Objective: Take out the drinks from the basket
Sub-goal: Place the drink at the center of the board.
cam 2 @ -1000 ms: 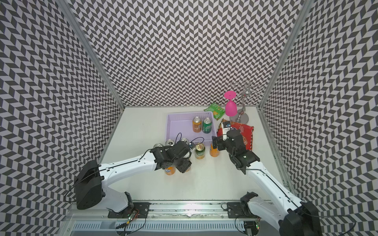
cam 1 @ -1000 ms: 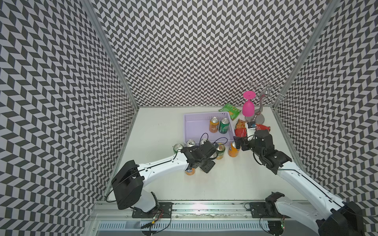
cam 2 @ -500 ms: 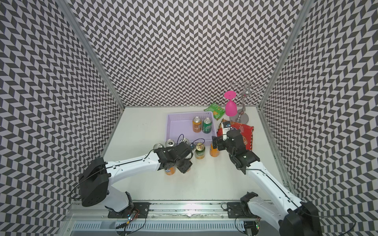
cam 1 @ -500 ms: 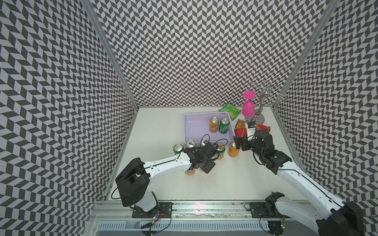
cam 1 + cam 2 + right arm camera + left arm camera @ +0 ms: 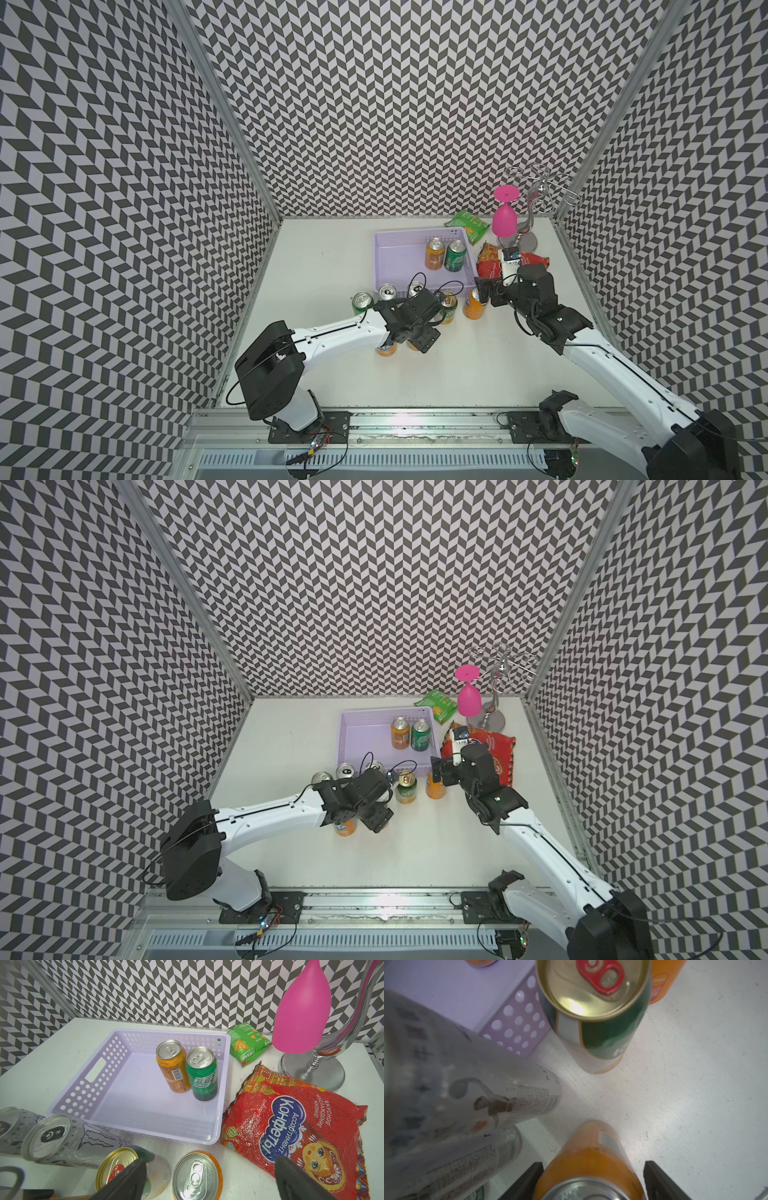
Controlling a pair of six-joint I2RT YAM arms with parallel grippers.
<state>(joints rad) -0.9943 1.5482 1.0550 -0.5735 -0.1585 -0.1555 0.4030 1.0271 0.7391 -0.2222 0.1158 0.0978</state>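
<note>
Well, the left claw [image 5: 592, 1164] straddles an upright orange can [image 5: 589, 1159] on the white table [image 5: 695, 1084], jaws parted, with a sliver of table showing between one finger and the can. The right claw [image 5: 209, 1160] gapes fully wide and holds nothing; a second orange can [image 5: 197, 1174] stands below it, between its fingers. Just ahead of that claw sits the lavender basket [image 5: 68, 1103], with an orange drink [image 5: 173, 1068] and a green drink [image 5: 202, 1076] upright inside, touching. A silver-grey can [image 5: 68, 1136] stands outside the basket's near wall
</note>
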